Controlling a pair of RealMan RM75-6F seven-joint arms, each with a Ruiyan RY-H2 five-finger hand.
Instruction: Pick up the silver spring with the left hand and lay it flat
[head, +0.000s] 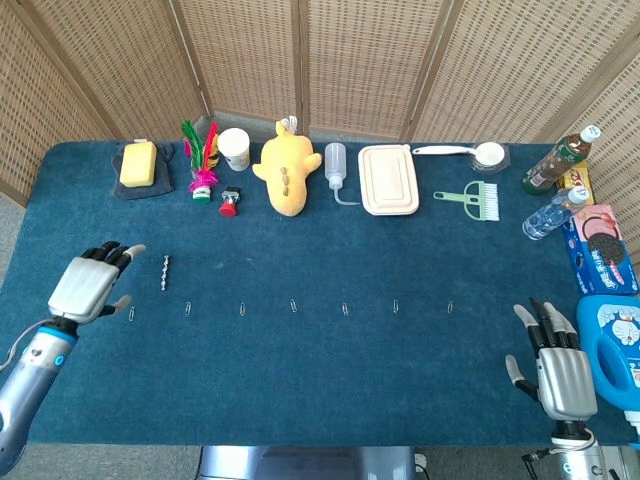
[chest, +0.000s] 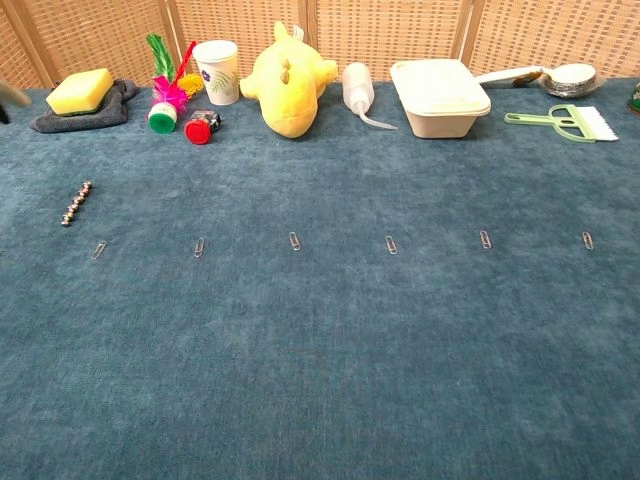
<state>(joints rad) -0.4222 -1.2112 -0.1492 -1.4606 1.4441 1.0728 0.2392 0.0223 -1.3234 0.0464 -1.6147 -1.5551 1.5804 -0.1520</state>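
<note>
The silver spring (head: 166, 271) lies on the blue cloth at the left, a short beaded-looking strip running front to back; the chest view shows the spring (chest: 76, 203) just behind the leftmost paper clip. My left hand (head: 92, 283) hovers to the left of it, fingers apart and pointing toward it, holding nothing and not touching it. In the chest view only a blurred sliver at the top-left edge may belong to this hand. My right hand (head: 556, 360) hovers open at the front right, far from the spring.
A row of several paper clips (head: 293, 305) crosses the cloth in front of the spring. Along the back stand a yellow sponge (head: 138, 163), shuttlecock (head: 203, 160), cup (head: 234, 148), plush toy (head: 286, 170), squeeze bottle (head: 335, 168) and lunch box (head: 388, 179). A blue jug (head: 612, 345) stands beside my right hand.
</note>
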